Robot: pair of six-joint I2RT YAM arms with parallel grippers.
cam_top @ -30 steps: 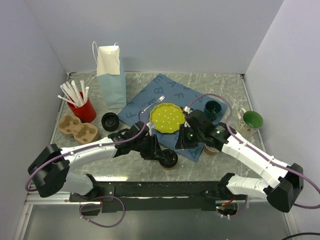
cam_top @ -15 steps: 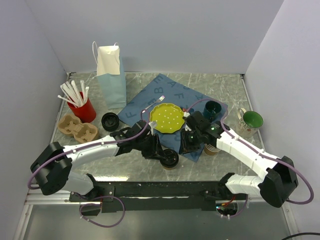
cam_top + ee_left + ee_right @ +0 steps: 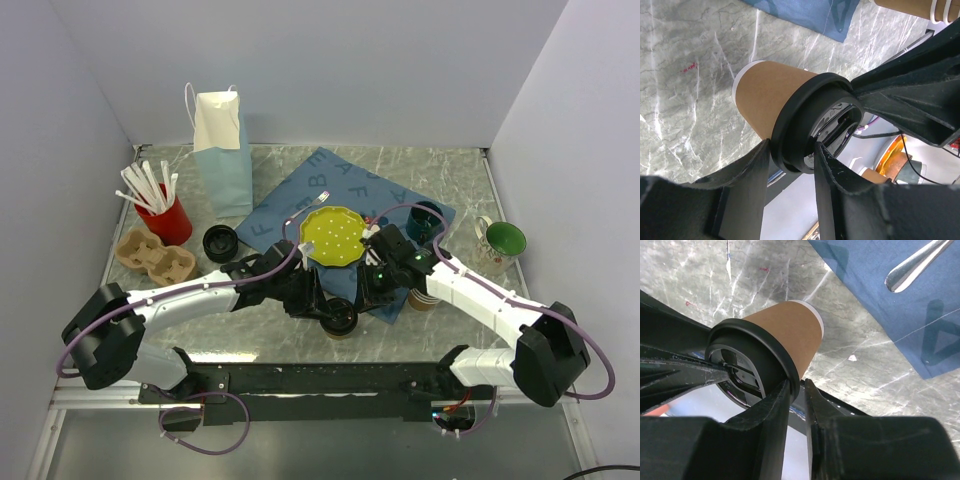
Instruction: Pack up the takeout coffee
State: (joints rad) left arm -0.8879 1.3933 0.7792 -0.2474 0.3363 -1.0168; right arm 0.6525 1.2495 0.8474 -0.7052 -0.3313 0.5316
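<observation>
The takeout coffee (image 3: 340, 317), a tan paper cup (image 3: 767, 97) with a black lid (image 3: 805, 120), stands on the marble table near the front edge. My left gripper (image 3: 318, 300) comes from the left and is shut on the lid's rim, which sits between its fingertips in the left wrist view (image 3: 792, 150). My right gripper (image 3: 368, 296) reaches in from the right. Its jaws are narrow, with the lid's rim (image 3: 790, 375) at their tips (image 3: 796, 385). The cup's brown wall (image 3: 790, 330) shows above them.
A pale blue paper bag (image 3: 222, 150) stands at the back left. A red cup of straws (image 3: 165, 215), a cardboard carrier (image 3: 155, 258) and a loose black lid (image 3: 220, 243) sit left. A blue cloth (image 3: 330, 185) holds a yellow plate (image 3: 333, 236) and a teal mug (image 3: 427, 218). Stacked paper cups (image 3: 422, 297) and a green mug (image 3: 500, 242) are right.
My right gripper has moved down to the coffee's lid. My left gripper has kept its hold and barely shifted.
</observation>
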